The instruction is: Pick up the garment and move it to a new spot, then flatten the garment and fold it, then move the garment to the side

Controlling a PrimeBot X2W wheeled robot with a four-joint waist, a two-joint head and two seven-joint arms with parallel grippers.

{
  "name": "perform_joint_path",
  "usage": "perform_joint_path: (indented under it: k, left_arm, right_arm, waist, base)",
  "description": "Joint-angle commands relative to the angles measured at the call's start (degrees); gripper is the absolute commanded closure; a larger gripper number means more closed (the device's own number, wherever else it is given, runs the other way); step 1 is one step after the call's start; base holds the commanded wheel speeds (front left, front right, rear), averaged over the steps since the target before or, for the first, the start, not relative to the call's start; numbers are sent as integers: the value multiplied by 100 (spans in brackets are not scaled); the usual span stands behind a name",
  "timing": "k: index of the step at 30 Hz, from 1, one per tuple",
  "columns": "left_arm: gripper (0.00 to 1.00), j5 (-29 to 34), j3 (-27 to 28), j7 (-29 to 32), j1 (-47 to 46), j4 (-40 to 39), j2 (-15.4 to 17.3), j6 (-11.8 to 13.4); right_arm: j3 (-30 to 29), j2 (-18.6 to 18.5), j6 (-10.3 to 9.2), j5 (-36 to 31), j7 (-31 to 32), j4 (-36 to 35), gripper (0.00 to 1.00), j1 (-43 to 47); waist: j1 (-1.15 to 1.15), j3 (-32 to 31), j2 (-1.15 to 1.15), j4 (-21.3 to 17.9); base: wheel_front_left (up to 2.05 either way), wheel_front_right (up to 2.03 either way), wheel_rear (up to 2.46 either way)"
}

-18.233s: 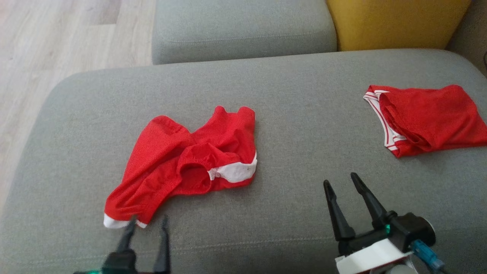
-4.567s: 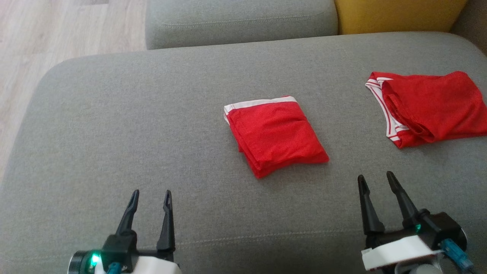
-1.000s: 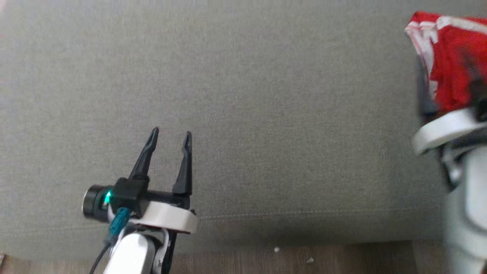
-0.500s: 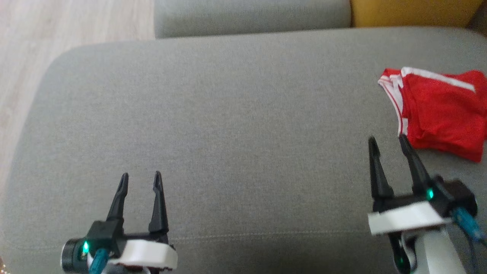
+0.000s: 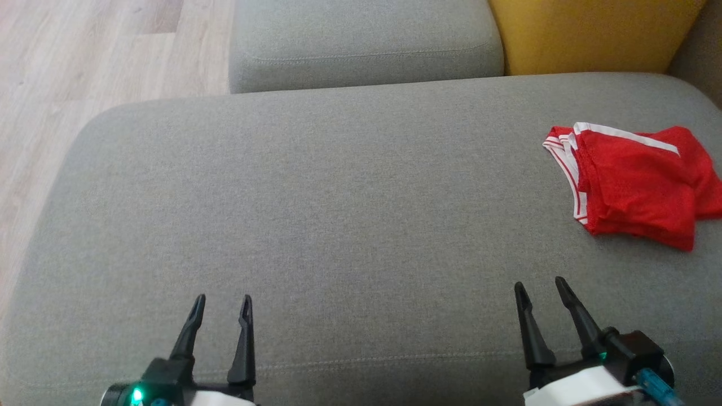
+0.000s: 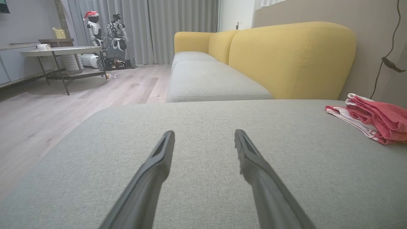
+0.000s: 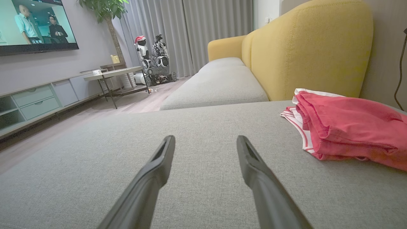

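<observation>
Head view: the garment [image 5: 640, 197], red mesh-like fabric with a white band along its far edge, lies folded into a neat rectangle at the far right of the grey seat cushion [image 5: 338, 197]. It rests on a second red piece [image 5: 559, 137], whose white-and-red striped trim shows at the left side. The left gripper [image 5: 223, 298] and the right gripper [image 5: 538, 283] hover at the cushion's near edge, each with fingers spread and holding nothing, both well apart from the garment. Left wrist view: the two dark fingers stand wide apart over the cushion; the garment sits off to the right as a low red stack with white edges, right of the yellow backrest [image 6: 292, 60]. Right wrist view: the fingers are spread wide; the garment lies near on the right, its folds layered. A caption on the television [image 7: 35, 25] is too small to read
</observation>
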Motion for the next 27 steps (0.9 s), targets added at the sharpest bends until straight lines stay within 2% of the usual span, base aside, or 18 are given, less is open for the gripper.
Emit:
perform_joint_path:
  k: [1,12,13,17,27]
  left_arm:
    - [0,35,224,-70,-240,-149,-23,-12]
    - [0,-54,208,-70,-216,-17,-26,-5]
    - [100,-18,-4,0,3,162,0,3]
    - [100,-54,-49,20,92,497,-4,1]
    - [100,-733,36,124,-34,528,37,-72]
  right_arm:
    - [182,-16,-6,-19,-64,-198,0,-280]
    - [206,-15,-6,-93,-64,-231,0,-232]
    - [58,0,0,-33,0,-27,100,3]
    - [60,0,0,12,21,285,100,128]
    - [-7,-45,0,708,125,238,100,40]
  waist:
    - [0,-6,0,-4]
    - [0,-84,0,19]
    - [0,-84,0,18]
    - [0,-82,0,17]
    - [0,-46,0,2]
  base:
    - [0,0,0]
    - [0,0,0]
    - [0,0,0]
    - [0,0,0]
    - [0,0,0]
